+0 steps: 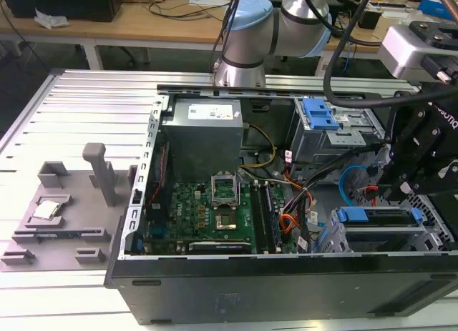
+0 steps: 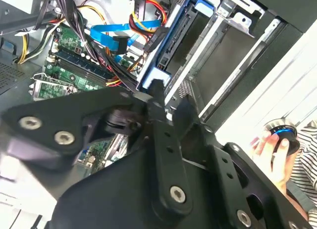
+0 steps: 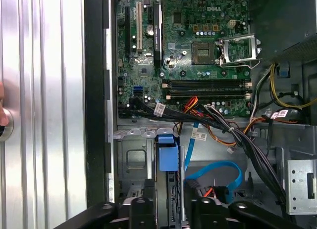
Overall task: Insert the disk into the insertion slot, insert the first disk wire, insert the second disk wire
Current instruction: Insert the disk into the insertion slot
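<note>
The disk (image 1: 379, 216) stands on edge in the insertion slot (image 1: 379, 239) at the case's corner on the exterior view's right. Its blue handle (image 3: 166, 152) faces the motherboard. My gripper (image 1: 409, 191) hovers right over the disk's far end. In both wrist views its black fingers (image 3: 143, 206) stand either side of the disk's top edge (image 2: 168, 46), with a small gap showing, so the gripper (image 2: 171, 98) is open. A loose blue flat wire (image 3: 213, 172) curls just beside the disk, and a black wire bundle (image 3: 247, 150) runs past it.
A grey cage with a blue latch (image 1: 318, 116) sits behind the slot. The motherboard (image 1: 215, 209) and power supply (image 1: 200, 134) take up the rest of the case. A grey fixture (image 1: 64, 209) lies on the table. A hand (image 2: 275, 157) holds a knob (image 2: 281, 132) outside the case.
</note>
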Motion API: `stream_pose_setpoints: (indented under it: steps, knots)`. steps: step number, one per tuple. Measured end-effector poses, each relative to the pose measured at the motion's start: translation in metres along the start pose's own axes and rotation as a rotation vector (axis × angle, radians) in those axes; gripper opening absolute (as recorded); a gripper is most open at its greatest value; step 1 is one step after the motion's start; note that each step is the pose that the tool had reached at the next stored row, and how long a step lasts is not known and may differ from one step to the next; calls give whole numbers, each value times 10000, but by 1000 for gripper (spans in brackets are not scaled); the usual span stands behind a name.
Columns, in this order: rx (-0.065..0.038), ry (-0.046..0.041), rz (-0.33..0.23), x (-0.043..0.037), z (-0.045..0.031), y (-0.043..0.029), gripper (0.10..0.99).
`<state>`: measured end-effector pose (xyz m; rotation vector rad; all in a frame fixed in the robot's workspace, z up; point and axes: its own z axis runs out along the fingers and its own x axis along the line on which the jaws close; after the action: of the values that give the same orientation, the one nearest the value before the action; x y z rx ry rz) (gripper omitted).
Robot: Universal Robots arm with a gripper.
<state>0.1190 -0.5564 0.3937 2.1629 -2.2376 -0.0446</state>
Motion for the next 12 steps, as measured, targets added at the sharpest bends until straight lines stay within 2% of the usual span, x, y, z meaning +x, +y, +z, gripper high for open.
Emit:
stream_pose_setpoints:
  steps: [4,12]
  knots:
    - [0,1,1,0,0,0,114]
    - [0,2,0,0,0,0,106]
